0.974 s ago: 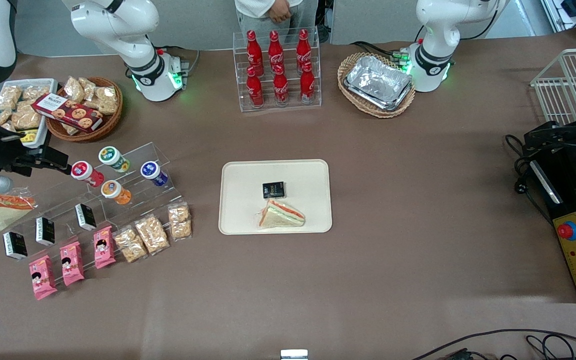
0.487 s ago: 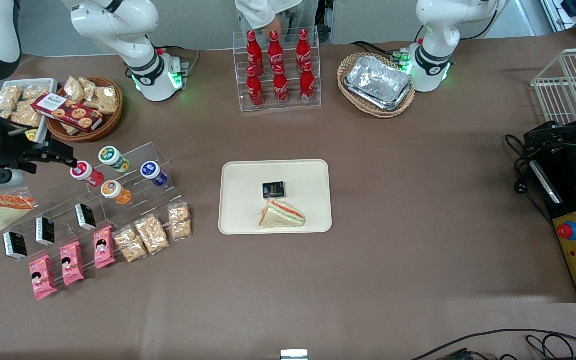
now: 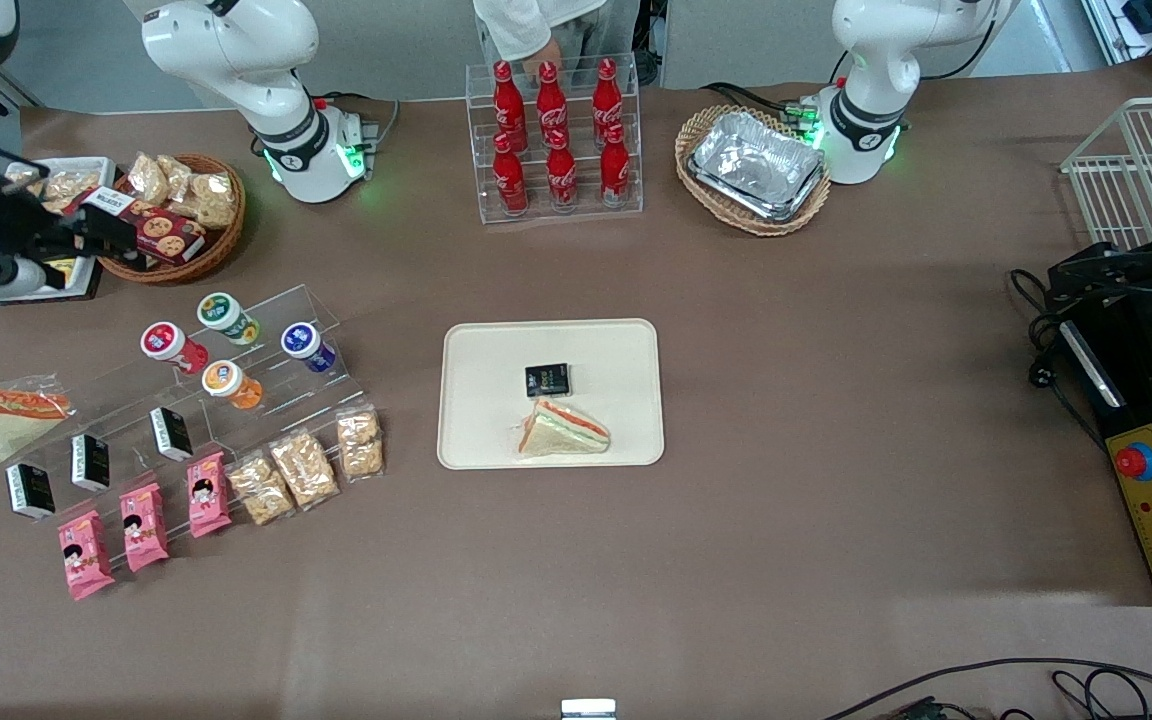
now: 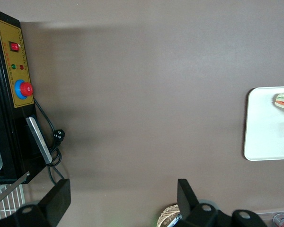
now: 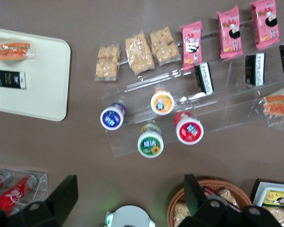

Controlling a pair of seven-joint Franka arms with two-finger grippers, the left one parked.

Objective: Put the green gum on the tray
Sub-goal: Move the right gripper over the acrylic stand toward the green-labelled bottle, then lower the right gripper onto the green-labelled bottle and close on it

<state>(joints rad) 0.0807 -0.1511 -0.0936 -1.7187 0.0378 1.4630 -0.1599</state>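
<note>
While the hand [image 3: 116,238] hovers apart over a cookie box [image 3: 141,226], the green gum [image 3: 226,317] sits racked.

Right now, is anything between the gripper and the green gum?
Nothing visible. The gripper, open, hovers over the snack basket, farther from the front camera than the green gum on its clear rack. The red-lidded canister sits beside the gum.

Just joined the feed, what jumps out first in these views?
The cream tray at the table's middle already holds a sandwich and a small black packet. The green gum sits on a clear stepped rack toward the working arm's end. The open pincer hovers over a snack basket.
</note>
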